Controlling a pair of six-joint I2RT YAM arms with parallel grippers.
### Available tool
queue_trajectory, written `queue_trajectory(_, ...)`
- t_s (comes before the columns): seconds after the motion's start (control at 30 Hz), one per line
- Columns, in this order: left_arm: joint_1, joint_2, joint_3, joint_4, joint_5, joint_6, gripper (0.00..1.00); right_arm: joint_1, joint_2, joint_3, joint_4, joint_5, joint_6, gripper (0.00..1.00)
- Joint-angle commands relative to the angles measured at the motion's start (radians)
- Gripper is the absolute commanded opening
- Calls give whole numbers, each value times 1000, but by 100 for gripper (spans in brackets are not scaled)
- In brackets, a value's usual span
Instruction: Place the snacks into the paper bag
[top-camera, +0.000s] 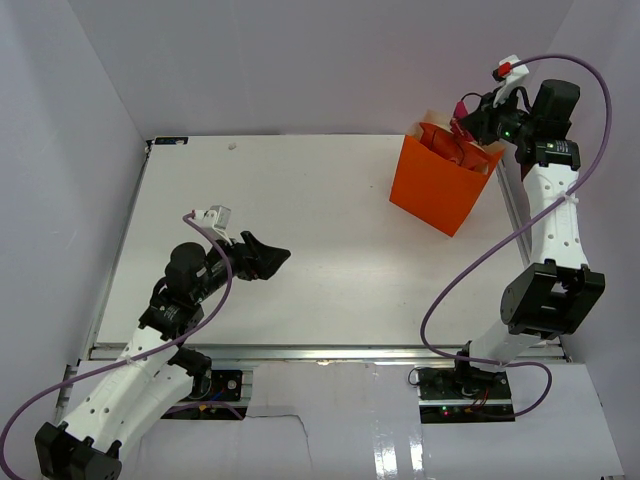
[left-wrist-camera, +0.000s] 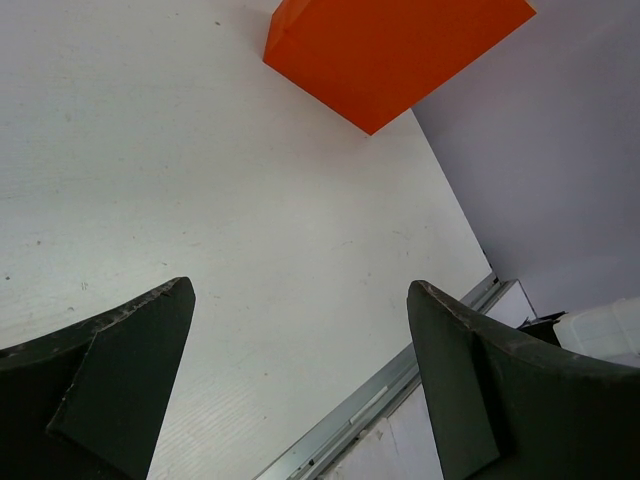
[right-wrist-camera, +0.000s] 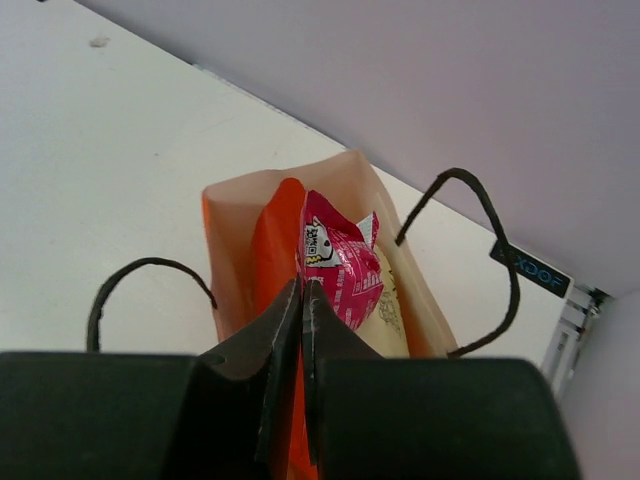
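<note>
Pinching pink wrapper (right-wrist-camera: 338, 268) — right jaws closed

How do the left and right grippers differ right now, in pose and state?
The left gripper is open wide; the right gripper is shut, jaws nearly touching. The left gripper hangs over the table, well away from the paper bag; the right gripper sits at the bag's mouth, beside a pink wrapper. Whether the right one pinches anything, I cannot tell. Both have dark fingers.
</note>
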Motion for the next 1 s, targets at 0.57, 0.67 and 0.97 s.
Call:
queue_trajectory(0.57,-3,-19,-16,-14,-12,-4,98,-4,44,44,-117,104,-295,11)
queue_trajectory(0.67,-3,-16,-18,-13,-9,-4,98,-4,54,43,-141,112,-326,12)
queue_trajectory(0.97,-3,-10,-13,-11,-10,-1,98,-3,55,93,-201,106,-356,47)
